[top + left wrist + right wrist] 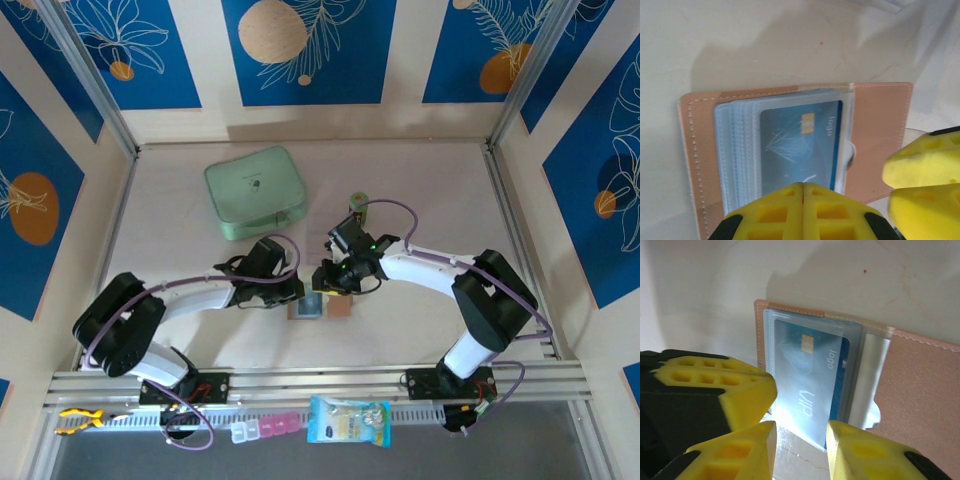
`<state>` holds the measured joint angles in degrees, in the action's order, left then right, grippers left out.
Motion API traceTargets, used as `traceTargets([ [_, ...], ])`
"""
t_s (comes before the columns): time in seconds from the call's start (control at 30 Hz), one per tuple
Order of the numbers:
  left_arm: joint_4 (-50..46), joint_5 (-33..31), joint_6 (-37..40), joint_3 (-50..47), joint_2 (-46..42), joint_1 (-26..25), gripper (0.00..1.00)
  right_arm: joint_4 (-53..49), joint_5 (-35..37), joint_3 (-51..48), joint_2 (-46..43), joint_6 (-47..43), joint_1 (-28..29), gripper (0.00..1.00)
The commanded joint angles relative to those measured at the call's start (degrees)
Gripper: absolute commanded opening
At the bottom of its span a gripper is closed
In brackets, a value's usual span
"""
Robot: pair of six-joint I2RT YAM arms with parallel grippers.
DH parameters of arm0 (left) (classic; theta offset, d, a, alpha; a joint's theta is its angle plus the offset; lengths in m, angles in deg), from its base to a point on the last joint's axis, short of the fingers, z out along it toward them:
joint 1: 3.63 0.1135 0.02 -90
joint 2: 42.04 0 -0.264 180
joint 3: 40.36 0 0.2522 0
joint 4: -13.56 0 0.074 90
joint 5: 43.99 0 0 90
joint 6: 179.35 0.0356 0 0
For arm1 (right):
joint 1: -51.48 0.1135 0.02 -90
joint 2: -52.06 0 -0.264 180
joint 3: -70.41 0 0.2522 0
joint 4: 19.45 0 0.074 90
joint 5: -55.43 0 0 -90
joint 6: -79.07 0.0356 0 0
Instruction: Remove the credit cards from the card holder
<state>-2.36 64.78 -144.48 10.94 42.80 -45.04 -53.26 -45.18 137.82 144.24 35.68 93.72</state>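
Fingers on my left gripper (803, 192) are pressing tight together, with nothing between them. I am holding their tips just above the card holder (880, 130). I think I am going to pin it down, so it stays open and does not slide on the bench (740, 40).

The card holder is lying open and flat on the bench, between my two grippers. Its clear pockets (737, 150) are facing up. The blue card (795, 145) is sitting inside the top pocket, and one end is poking toward the open side of that pocket. That is the end I can reach.

My right gripper (801, 442) is standing partly open just beside the left one, low over the holder. The blue card is still in its pocket, below the gripper's two fingers. The fingers are not touching the card yet. I am aiming here because the card should slide straight out this way.
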Motion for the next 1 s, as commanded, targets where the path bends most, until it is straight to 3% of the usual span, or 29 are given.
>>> traceTargets([
  [0.0, -1.5, -2.2, 1.4, -0.9, 1.2, -0.3, 0.0, 2.8, -2.6, -1.1, 1.0, 1.4, -0.3, 0.31],
  [0.57, -3.1, -2.9, 1.8, -0.5, 2.3, -0.3, 0.0, 4.6, -3.8, -0.9, 6.2, 1.3, -0.3, 0.3],
  [0.97, -3.3, -2.6, 1.8, -0.4, 2.3, -0.3, 0.0, 4.4, -3.2, -1.1, 7.5, 1.3, -0.2, 0.24],
])
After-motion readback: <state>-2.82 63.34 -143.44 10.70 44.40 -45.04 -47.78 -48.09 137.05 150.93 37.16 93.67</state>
